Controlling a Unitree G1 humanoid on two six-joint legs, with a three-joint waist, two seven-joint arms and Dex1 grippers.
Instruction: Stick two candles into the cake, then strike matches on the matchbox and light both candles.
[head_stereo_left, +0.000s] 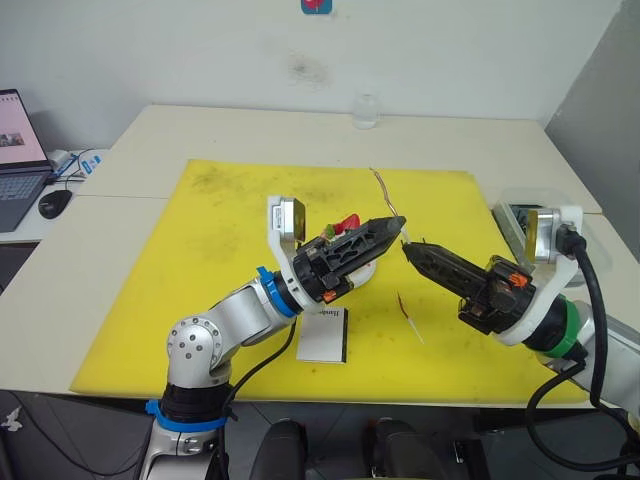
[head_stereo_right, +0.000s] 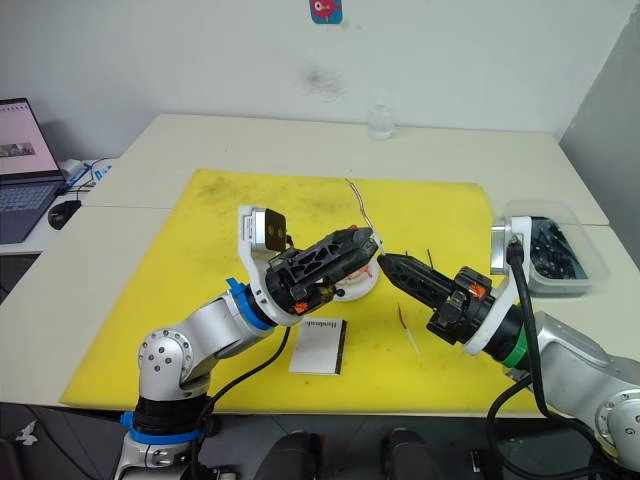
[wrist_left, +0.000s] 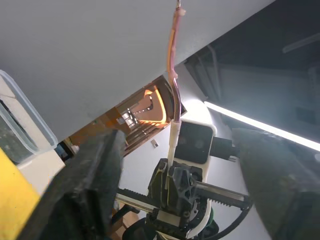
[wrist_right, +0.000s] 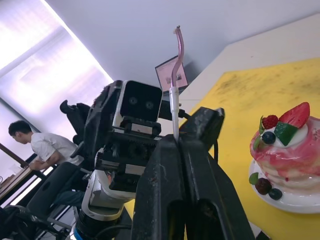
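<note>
1. The right gripper (wrist_right: 176, 145) has its jaws closed on 1 candle (wrist_right: 175, 80), which stands upright.
2. The left gripper (head_stereo_left: 392, 225) meets it tip to tip at frame centre; its jaws' state is unclear.
3. Cake (wrist_right: 287, 150) sits under the left gripper; matchbox (head_stereo_left: 322, 337) lower centre; another candle (head_stereo_left: 409, 318) lies beside it.

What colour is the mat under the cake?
Yellow mat, with dark smudges; the left eye view shows it best.

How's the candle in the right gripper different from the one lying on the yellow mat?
The gripped candle stands upright, clamped in the right gripper's shut jaws; the loose candle lies flat on the yellow mat, touched by nothing. Both are thin reddish tapers, neither in the cake yet.
</note>
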